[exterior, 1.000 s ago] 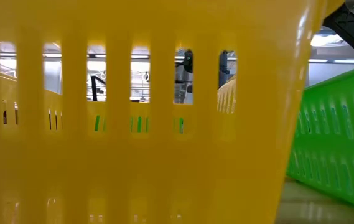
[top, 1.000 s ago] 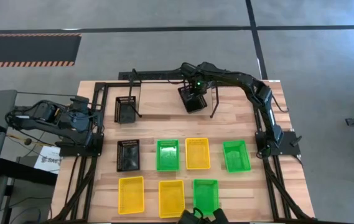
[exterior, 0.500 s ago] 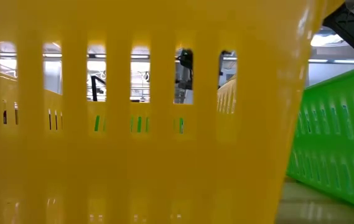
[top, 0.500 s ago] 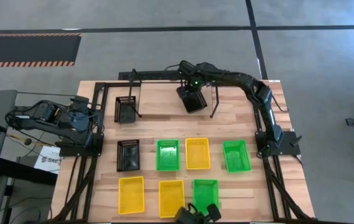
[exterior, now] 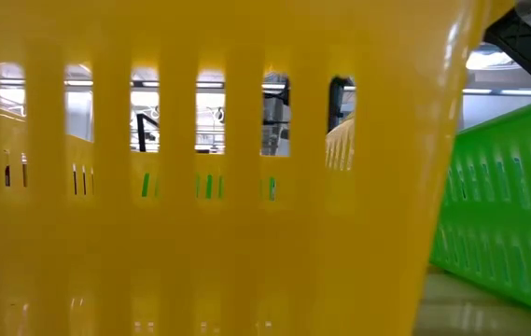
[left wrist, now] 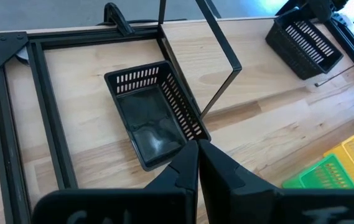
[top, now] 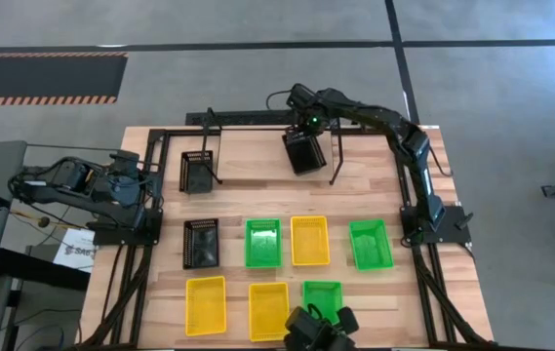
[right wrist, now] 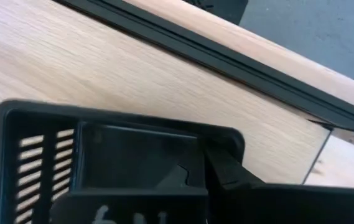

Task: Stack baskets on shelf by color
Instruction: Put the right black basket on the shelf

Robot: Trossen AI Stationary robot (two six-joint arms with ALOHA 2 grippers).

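My right gripper is at the table's far middle, shut on a black basket over the right part of the pale wooden shelf. A second black basket sits on the wood at the shelf's left end, and a third lies nearer. Green baskets and yellow baskets lie flat in two rows. My left gripper is shut and holds nothing, parked at the left edge above the left black basket. My right gripper holds the black basket by one wall's rim, near a corner, one finger inside the basket and the other outside. The fingers come from above, slanting down. The basket hangs tilted below them, and I cannot tell whether it touches the wood.
A black frame edges the wooden table. In the low view a yellow basket and a green one block nearly everything. A dark device sits at the near edge. Bare wood lies between the shelf and the basket rows.
My right arm's wrist has swung a little toward the far edge and tipped, so the gripper leans differently over the black basket. The basket stays in the hold and has shifted only slightly toward the far edge.
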